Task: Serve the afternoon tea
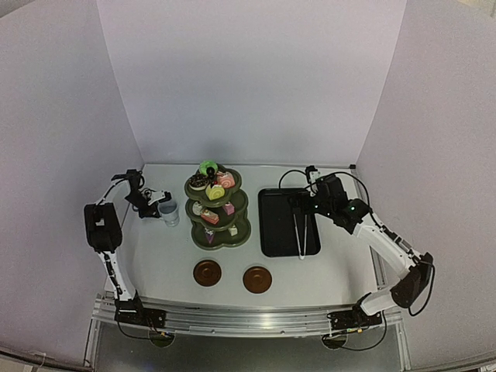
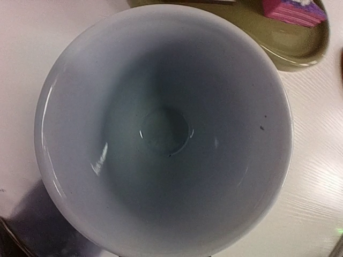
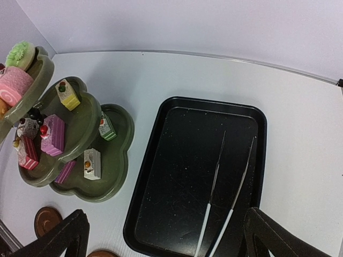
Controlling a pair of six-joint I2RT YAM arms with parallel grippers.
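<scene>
Pale lilac walls (image 1: 248,77) close in a white table (image 1: 163,256). From above, the olive-green three-tier stand (image 1: 217,211) sits mid-table, loaded with small cakes (image 1: 211,217) and topped by a green doughnut (image 1: 208,167). Two brown saucers (image 1: 208,272) lie bare in front of it, well apart from the white cup (image 1: 169,212), which stands to the left of the stand. The left hand (image 1: 157,199) meets that cup at its far-left rim and is clenched on it. To the right of the stand lies a black tray (image 1: 271,225) with metal tongs (image 1: 304,232) resting in it, and the right hand (image 1: 301,203) hangs over the tray's far end. The left wrist view looks straight down into the cup, whose pale, bare bowl fills the frame. The fingers themselves are out of sight. Beyond the cup's rim, the edge of the stand's lowest tier shows at top right, carrying a pink cake (image 2: 293,10). In the right wrist view, the right hand is released, its two dark fingers (image 3: 64,235) spread wide at the lower corners. It grasps nothing. The tongs lie between and beneath them inside the tray, handles nearest. At left the stand shows a pink roll cake (image 3: 15,85) on top, a yellow slice (image 3: 68,94) on the middle tier and a green-and-white piece (image 3: 107,126) on the lowest tier. One saucer shows in the lower left corner.
</scene>
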